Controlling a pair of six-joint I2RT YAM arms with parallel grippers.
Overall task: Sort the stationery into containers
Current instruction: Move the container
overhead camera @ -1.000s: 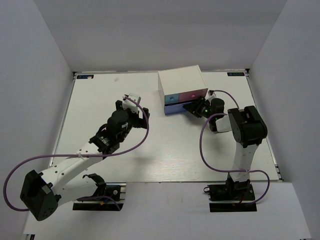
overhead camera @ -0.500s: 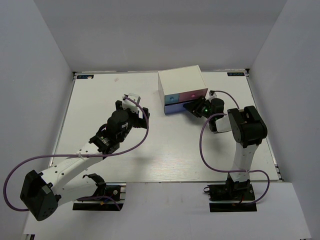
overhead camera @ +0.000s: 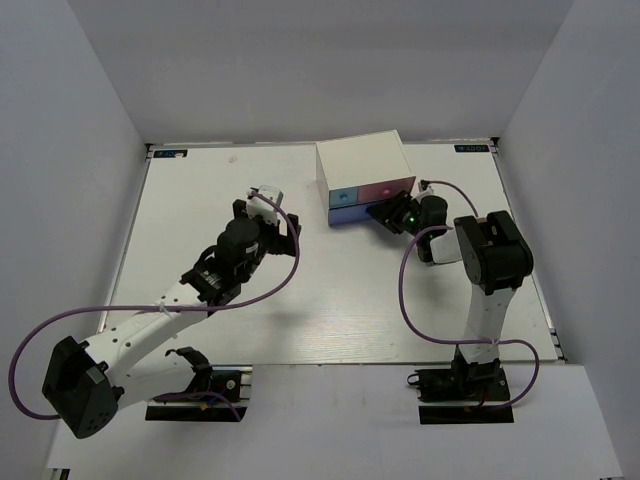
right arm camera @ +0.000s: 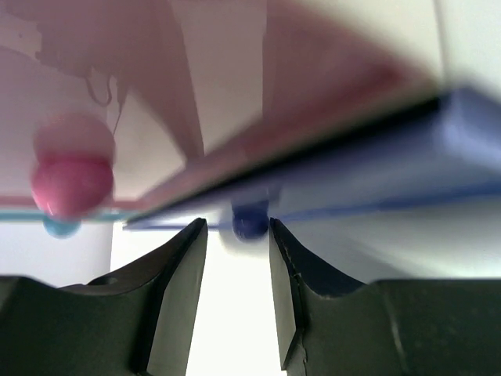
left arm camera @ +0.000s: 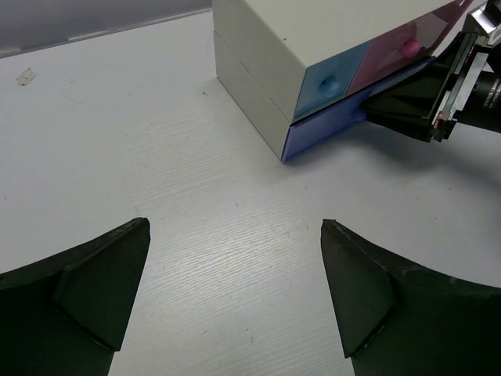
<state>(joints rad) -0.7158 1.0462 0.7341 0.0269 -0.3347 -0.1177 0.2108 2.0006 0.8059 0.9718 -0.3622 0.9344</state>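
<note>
Over the last second the table (overhead camera: 340, 300) and the white drawer box (overhead camera: 362, 165) at its far side lay just as before, and the box had not shifted. The right gripper had stirred, nudging slightly. The left gripper (left arm camera: 233, 227) hung well short of the box, jaws spread wide and empty. The right gripper (overhead camera: 385, 212) stayed pressed to the box front, its jaws half closed about the blue-violet lower drawer's (left arm camera: 317, 141) knob (right arm camera: 250, 222). A gap showed on one side, so I could not tell whether it pinched. None of the stationery appeared in any view. The drawer looked unopened, so I judged the pull had yet to start.
</note>
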